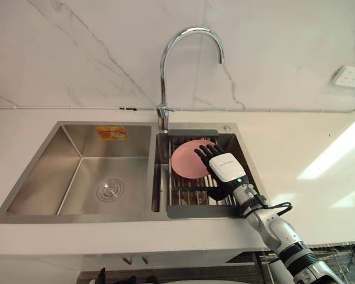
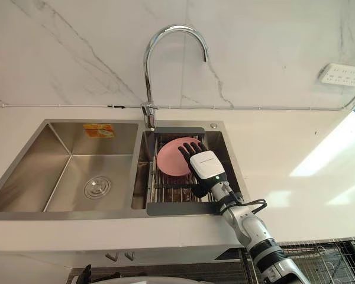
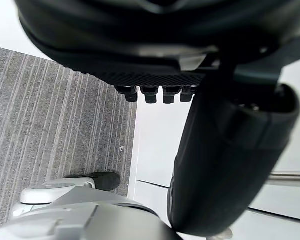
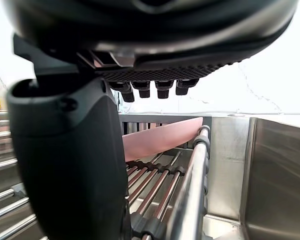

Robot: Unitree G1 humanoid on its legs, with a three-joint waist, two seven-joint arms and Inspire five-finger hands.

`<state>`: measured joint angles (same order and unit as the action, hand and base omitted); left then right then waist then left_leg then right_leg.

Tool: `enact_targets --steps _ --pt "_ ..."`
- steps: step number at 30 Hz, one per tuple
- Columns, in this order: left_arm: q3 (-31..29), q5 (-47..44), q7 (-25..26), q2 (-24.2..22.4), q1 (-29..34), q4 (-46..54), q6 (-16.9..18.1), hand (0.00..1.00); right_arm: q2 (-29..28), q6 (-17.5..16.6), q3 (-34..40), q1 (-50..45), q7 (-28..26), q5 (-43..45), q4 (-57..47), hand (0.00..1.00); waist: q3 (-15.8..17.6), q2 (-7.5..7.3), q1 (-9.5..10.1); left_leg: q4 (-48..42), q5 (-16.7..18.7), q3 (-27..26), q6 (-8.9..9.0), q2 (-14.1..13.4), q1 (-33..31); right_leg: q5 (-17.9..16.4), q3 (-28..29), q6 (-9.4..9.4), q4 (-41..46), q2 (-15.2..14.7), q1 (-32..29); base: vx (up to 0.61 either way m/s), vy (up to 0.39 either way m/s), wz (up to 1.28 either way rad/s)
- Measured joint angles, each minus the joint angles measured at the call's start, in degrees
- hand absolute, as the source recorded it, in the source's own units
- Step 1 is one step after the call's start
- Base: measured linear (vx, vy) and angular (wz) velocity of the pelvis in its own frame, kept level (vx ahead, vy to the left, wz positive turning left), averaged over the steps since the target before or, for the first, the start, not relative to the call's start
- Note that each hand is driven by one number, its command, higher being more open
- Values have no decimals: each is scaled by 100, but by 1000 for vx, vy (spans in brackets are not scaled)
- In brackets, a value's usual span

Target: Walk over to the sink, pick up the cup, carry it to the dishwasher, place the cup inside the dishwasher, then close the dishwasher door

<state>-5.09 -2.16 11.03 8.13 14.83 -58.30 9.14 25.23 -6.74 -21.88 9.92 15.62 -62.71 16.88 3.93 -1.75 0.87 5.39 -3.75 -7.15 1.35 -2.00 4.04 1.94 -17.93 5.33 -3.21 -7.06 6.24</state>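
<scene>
A pink round piece [image 1: 187, 161], seen as a flat disc, leans on the metal drying rack [image 1: 189, 193] in the right basin of the sink [image 1: 41, 171]. My right hand [image 1: 225, 168] hovers over the rack just right of the pink piece, open, its straight fingers reaching over the disc's right edge. From the right wrist, the pink piece [image 4: 160, 140] lies tilted on the rack bars [image 4: 190, 190] past the fingertips, with nothing between thumb and fingers. My left hand [image 3: 230, 160] hangs down over the grey floor, open and holding nothing.
A tall chrome faucet [image 1: 165, 71] stands behind the divider between the basins. The left basin [image 1: 89, 171] holds only its drain. White counter [image 1: 296, 154] surrounds the sink, with a wall socket [image 1: 350, 77] at the back right. A wire basket [image 2: 325, 260] shows below the counter's front right.
</scene>
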Motion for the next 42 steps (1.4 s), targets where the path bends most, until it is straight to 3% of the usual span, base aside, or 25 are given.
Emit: enact_targets --steps 7,12,13,17,19,20,21,22,23,25,26,27,31,42 --pt "-1 0 35 -9 0 8 7 100 6 43 -99 343 206 39 452 100 10 15 5 0 0 0 0 -10 -130 -2 -84 -2 -122 4 -29 -53 -6 6" --pt "-8 0 44 -61 5 57 7 100 20 230 -99 485 308 61 592 100 70 105 71 1 1 5 0 -10 -182 -4 -98 0 -181 -7 -51 -56 6 2" --pt "-10 0 48 -82 3 87 8 100 37 270 -99 559 358 65 639 0 90 137 82 1 1 10 1 -10 -241 -4 -96 1 -181 -16 -107 -61 9 2" --pt "-19 1 47 -162 3 194 24 100 99 419 -99 756 535 65 667 0 196 261 113 4 4 44 6 14 -404 -12 -105 14 -185 -50 -245 -63 15 6" --pt "-49 3 33 -178 -31 208 37 100 84 572 -95 828 781 59 699 0 240 169 109 -69 62 39 84 108 -418 -21 -107 33 -200 -150 -315 -44 60 9" --pt "-142 8 24 -180 -83 207 45 100 68 806 -61 928 925 63 728 0 281 149 132 -1126 223 -110 -155 178 -727 35 -128 126 -201 -273 -392 110 91 -9" --pt "-131 7 32 -265 24 238 62 100 182 845 -68 1006 931 63 717 0 221 437 186 -1440 635 -52 -156 -11 -781 25 -126 182 -188 -64 -419 150 92 -14" --pt "-110 13 23 -285 4 193 59 100 170 888 -35 1018 986 78 718 0 240 503 256 -1400 646 -65 -245 -27 -798 145 -107 40 -106 -66 -429 105 54 4" --pt "-98 14 30 -266 2 229 84 100 202 929 -31 1021 1035 84 744 0 253 499 261 -991 605 -51 -200 -34 -674 226 -123 -95 152 -24 -453 72 34 42" --pt "-100 16 23 -170 22 310 131 100 258 922 -29 1118 1049 105 780 0 242 306 279 -331 416 -33 -75 120 -473 200 -133 -77 137 -33 -199 134 -31 53" --pt "-114 16 25 -186 11 306 129 100 278 904 -22 1249 1056 142 800 0 239 175 329 -128 13 -69 -145 266 -461 2 -156 -18 -168 -118 -13 88 -71 27" --pt "-125 10 22 -281 42 318 132 100 279 877 10 1371 1043 198 811 0 281 271 355 -50 -236 -41 -194 205 -434 40 -220 -16 -119 -60 4 47 -64 23" --pt "-134 6 51 -226 144 401 136 100 279 805 27 1376 1095 243 839 0 311 197 357 -15 -288 20 -184 175 -335 12 -278 22 -45 -34 96 24 -9 8" --pt "-121 11 54 -243 155 426 214 100 278 932 664 1654 1489 699 649 0 312 200 306 -2 -285 6 -186 296 -287 -57 -270 82 32 -145 106 -4 13 0"
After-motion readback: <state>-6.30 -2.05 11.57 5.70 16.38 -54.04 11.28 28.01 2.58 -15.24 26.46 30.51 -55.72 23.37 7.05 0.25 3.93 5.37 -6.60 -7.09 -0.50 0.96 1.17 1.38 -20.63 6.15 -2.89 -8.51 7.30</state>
